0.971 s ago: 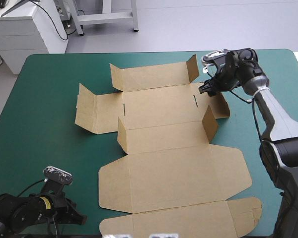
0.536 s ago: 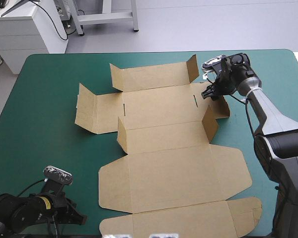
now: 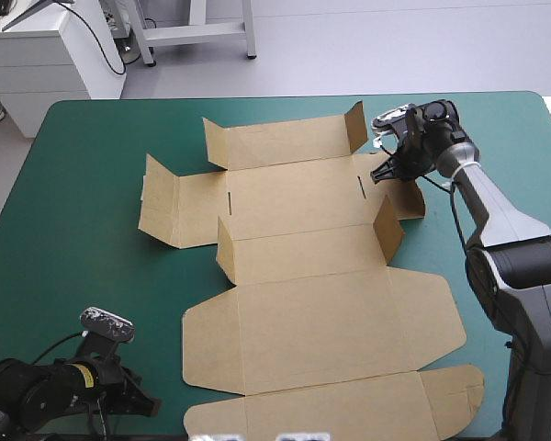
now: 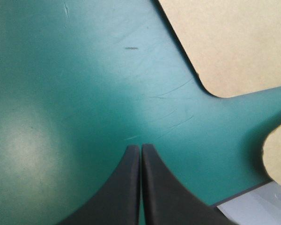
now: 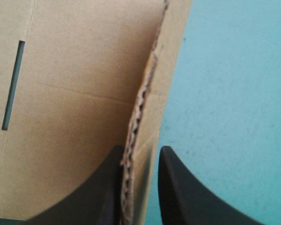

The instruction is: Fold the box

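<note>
Box point(image 3: 303, 230) lies as a cut sheet across the table's middle, 2 far tabs raised. Bare teal-green cover point(image 3: 83, 266) is wide to its left and narrower to its right. Right gripper point(image 5: 139, 150) straddles the raised right end flap point(image 3: 409, 195), still closing on its edge, while the left gripper point(image 4: 140, 146) is pressed together over bare cover near the near-left corner. Versus earlier: sheet and left gripper unmoved, right wrist slightly turned.
</note>
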### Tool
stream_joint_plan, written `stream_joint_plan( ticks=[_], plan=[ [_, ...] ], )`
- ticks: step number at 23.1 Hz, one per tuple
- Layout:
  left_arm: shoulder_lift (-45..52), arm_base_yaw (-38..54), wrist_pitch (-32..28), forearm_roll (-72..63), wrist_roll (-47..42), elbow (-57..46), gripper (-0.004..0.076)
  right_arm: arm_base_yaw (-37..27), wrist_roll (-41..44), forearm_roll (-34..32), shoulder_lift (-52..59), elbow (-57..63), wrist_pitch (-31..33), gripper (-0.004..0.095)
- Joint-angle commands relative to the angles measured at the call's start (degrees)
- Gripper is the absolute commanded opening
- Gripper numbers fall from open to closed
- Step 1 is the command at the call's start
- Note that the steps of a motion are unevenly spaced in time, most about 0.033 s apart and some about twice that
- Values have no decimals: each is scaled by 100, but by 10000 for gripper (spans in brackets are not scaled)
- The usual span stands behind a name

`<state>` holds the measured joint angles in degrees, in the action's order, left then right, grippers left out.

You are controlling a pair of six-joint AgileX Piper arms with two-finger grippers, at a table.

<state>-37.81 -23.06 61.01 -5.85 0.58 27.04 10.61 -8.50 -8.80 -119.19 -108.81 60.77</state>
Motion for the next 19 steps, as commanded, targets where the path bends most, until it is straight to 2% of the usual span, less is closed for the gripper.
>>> stream_joint_plan(
  ticks=[1, 6, 9, 13, 19],
  plan=[
    [-9, -10, -171, -56, -58, 123, -8, 2, -77, -99, 305, -184, -84, 151],
    [-9, -10, -171, -56, -58, 123, -8, 2, -118, -119, 305, -184, -96, 137],
    [-9, -10, -171, -56, -58, 123, -8, 2, -295, -266, 305, -184, -182, -18],
    [-9, -10, -171, -56, -58, 123, -8, 2, -499, -396, 305, -224, -482, -21],
    [-9, -10, -171, -56, -58, 123, -8, 2, -1565, -272, 305, -619, -762, -21]
  ],
)
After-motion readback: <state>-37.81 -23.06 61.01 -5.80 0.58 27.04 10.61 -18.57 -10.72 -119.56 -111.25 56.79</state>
